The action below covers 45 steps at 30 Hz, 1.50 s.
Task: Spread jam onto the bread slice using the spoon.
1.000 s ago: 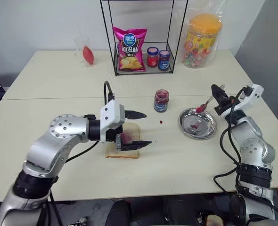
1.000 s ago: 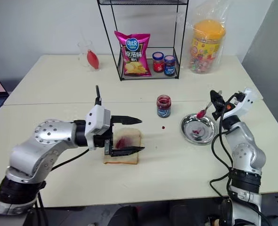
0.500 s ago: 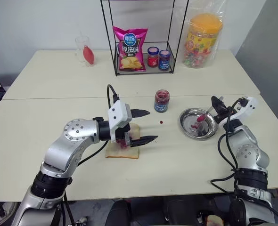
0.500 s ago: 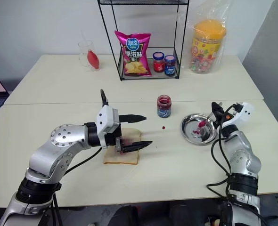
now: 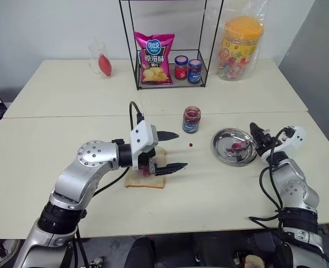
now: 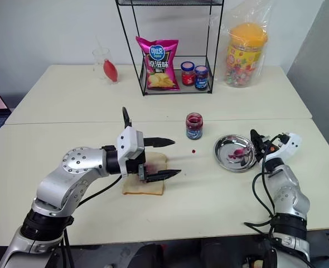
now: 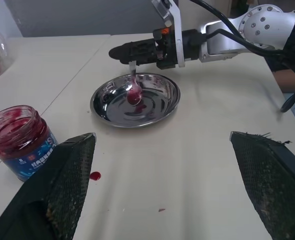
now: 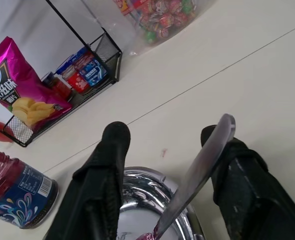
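Observation:
The bread slice (image 5: 136,180) lies on the table with a purple-red stain, partly hidden under my left gripper (image 5: 181,149), which hovers open just above it. The jam jar (image 5: 190,119) stands lidless beyond the bread. The spoon (image 7: 133,90) rests with its jam-covered bowl in the metal dish (image 5: 220,142). Its handle (image 8: 202,160) leans against one finger of my right gripper (image 8: 162,131). That gripper sits low at the dish's right rim, its fingers (image 8: 107,170) spread apart and not clamping the handle.
A drop of jam (image 5: 190,144) marks the table between jar and dish. At the back stand a wire rack (image 5: 170,56) with a chips bag and two lidded jars, a bagged candy tub (image 5: 240,47) and a glass (image 5: 99,60).
My right gripper came down with the spoon from above the dish to its rim. The spoon's bowl now rests in the dish and the fingers have opened. The left gripper holds its place.

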Motion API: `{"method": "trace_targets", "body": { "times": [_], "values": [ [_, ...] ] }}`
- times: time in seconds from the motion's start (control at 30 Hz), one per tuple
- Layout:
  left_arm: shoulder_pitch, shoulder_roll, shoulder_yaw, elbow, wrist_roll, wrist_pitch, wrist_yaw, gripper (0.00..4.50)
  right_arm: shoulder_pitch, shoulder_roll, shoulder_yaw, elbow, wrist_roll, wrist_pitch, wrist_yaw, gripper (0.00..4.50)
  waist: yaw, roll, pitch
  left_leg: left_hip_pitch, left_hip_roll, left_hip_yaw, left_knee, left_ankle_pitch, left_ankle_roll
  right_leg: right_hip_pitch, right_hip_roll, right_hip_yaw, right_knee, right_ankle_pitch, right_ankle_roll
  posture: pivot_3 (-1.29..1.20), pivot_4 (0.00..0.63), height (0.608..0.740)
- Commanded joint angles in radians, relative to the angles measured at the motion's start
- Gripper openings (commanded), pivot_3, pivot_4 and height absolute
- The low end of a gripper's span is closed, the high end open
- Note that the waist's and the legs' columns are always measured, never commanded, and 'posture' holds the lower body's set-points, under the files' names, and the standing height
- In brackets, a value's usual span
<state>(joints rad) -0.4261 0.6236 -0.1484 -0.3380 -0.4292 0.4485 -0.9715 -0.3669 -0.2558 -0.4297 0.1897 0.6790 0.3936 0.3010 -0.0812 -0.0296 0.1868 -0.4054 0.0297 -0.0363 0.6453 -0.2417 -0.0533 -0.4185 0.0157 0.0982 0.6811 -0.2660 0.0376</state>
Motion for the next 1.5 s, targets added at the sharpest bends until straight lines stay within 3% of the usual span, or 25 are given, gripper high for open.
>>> {"method": "trace_targets", "body": {
  "times": [0.03,0.07,0.4,0.63,0.77,0.9,1.07,1.3,1.5],
  "values": [
    [-0.014,0.001,0.017,-0.010,0.005,-0.022,-0.002,4.50,0.012,-0.016,-0.010,-0.025,-0.012,-0.011,-0.003,3.50,0.000,0.000,0.000,0.000,0.000,0.000,0.000,0.000,0.000,0.000,0.000,0.000,0.000,0.000,0.000,0.00,0.150,0.740],
    [-0.010,0.004,0.021,-0.012,0.005,-0.021,-0.002,4.50,0.018,-0.018,-0.004,-0.031,-0.017,-0.009,-0.001,3.70,0.000,0.000,0.000,0.000,0.000,0.000,0.000,0.000,0.000,0.000,0.000,0.000,0.000,0.000,0.000,0.00,0.150,0.740],
    [0.039,0.054,0.078,-0.035,-0.004,-0.018,-0.008,4.50,0.020,-0.026,-0.008,0.012,-0.166,-0.169,-0.089,3.70,0.000,0.000,0.000,0.001,0.000,0.000,0.000,0.000,0.000,0.001,0.000,0.000,0.000,0.000,0.000,0.00,0.150,0.740],
    [0.131,0.137,0.184,-0.067,-0.011,-0.007,0.007,4.50,-0.006,-0.026,-0.042,-0.001,-0.150,-0.192,-0.129,3.70,-0.002,0.000,0.000,0.005,0.000,0.000,0.000,0.000,0.000,0.005,0.000,0.000,0.000,0.000,0.000,0.00,0.150,0.740],
    [0.250,0.212,0.295,-0.066,0.025,-0.013,0.024,4.50,-0.042,-0.080,-0.036,-0.070,-0.148,-0.177,-0.112,3.70,-0.005,0.001,0.000,0.006,0.000,0.002,0.000,0.000,0.000,0.005,0.000,0.002,0.000,0.000,0.000,0.00,0.150,0.740],
    [0.416,0.283,0.441,-0.035,0.057,-0.001,0.026,4.50,-0.022,-0.211,0.063,-0.209,-0.117,-0.058,0.063,3.70,-0.006,0.003,0.002,0.006,0.001,0.001,-0.001,0.000,0.000,0.005,0.000,0.001,-0.001,-0.002,0.002,0.00,0.150,0.740],
    [0.584,0.261,0.656,-0.087,0.002,0.073,0.061,4.50,0.094,-0.487,0.212,-0.383,-0.115,0.043,0.423,3.70,0.002,0.003,0.001,0.006,0.002,0.001,-0.001,0.000,0.000,0.005,0.000,0.000,-0.001,-0.005,0.004,0.00,0.150,0.740],
    [0.741,0.268,0.708,-0.146,0.021,0.030,0.015,4.50,0.243,-0.720,0.243,-0.499,-0.093,0.042,0.763,3.70,0.023,0.003,0.002,0.009,0.000,0.003,0.001,0.000,0.000,0.009,-0.003,0.001,-0.002,-0.005,0.005,0.00,0.150,0.740],
    [0.766,0.262,0.705,-0.185,-0.034,0.043,-0.004,4.50,0.315,-0.801,0.244,-0.531,-0.100,0.043,0.886,3.70,0.025,0.001,0.001,0.011,0.000,0.003,0.001,0.000,0.000,0.010,-0.003,0.001,-0.002,-0.008,0.000,0.00,0.150,0.740]
  ]
}}
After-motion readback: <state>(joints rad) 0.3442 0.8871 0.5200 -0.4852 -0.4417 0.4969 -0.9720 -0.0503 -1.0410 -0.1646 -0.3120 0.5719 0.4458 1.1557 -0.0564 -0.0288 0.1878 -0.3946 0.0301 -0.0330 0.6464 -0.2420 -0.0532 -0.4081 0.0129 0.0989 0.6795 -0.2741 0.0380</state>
